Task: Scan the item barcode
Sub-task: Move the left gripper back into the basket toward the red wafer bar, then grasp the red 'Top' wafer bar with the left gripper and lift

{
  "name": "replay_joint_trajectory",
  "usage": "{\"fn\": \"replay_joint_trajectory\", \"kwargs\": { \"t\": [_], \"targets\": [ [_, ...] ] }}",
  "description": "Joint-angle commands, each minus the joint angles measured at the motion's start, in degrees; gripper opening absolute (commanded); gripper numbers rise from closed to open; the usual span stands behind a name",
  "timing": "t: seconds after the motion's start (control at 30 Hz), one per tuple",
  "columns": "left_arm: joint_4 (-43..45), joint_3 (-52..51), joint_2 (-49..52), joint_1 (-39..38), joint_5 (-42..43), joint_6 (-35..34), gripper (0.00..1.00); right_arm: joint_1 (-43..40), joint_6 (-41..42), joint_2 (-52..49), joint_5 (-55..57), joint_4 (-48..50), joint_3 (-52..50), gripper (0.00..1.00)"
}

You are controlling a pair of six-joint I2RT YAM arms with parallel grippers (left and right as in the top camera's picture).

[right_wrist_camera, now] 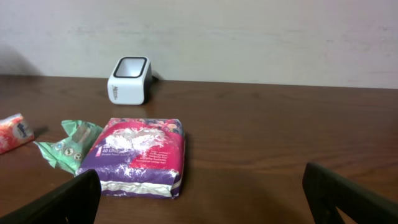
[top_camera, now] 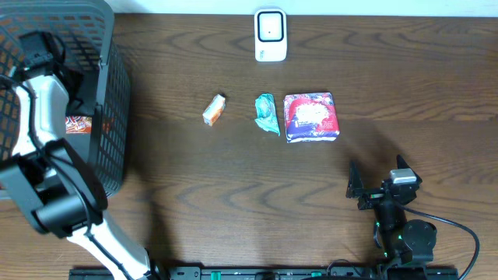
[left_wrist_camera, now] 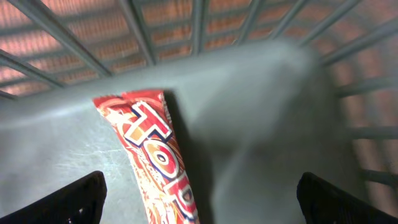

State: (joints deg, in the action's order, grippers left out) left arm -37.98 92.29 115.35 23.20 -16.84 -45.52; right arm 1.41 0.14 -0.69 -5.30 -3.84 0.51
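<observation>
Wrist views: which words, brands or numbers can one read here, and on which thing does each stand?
"TOP": big letters on the red wrapper in the basket; the rest runs out of frame.
Purple pack: print too blurred to read.
Green packet, orange packet, scanner: no readable text.

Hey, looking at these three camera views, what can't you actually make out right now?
Red snack bar: left wrist view's bottom edge cuts its lower end; overhead, the left arm and basket wall hide most of it.
Orange packet: cut by right wrist view's left edge.
Barcodes: none shows on any item; print on the purple pack is too small to read.
Basket's right side: blurred in left wrist view.
</observation>
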Motion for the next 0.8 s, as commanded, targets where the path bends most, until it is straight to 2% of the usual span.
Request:
{"fn": "replay_joint_trajectory", "kwargs": {
  "t": [0.0, 0.37, 0.53, 0.77],
  "targets": [
    [-0.13, 0.39, 3.98, 0.2, -0.63, -1.55, 0.98, 0.5, -0.63, 0.31, 0.26, -0.13, -0.2, 0.99],
    [-0.59, 0.37, 8.9, 0.2, -0.61, -1.36, 0.99, 0.5, -0.63, 0.31, 0.26, -0.15, -0.2, 0.99],
    [-1.07, -1.88, 9.01, 0.2, -0.61, -0.39, 0.89, 0.5, -0.63, 0.31, 0.26, -0.15, -0.2, 0.99],
    [-7.8, -2.84, 9.01, 0.2, -0.63, -0.17, 0.85, 0.5, -0.63, 0.31, 0.26, -0.15, -0.2, 0.99]
  ]
}}
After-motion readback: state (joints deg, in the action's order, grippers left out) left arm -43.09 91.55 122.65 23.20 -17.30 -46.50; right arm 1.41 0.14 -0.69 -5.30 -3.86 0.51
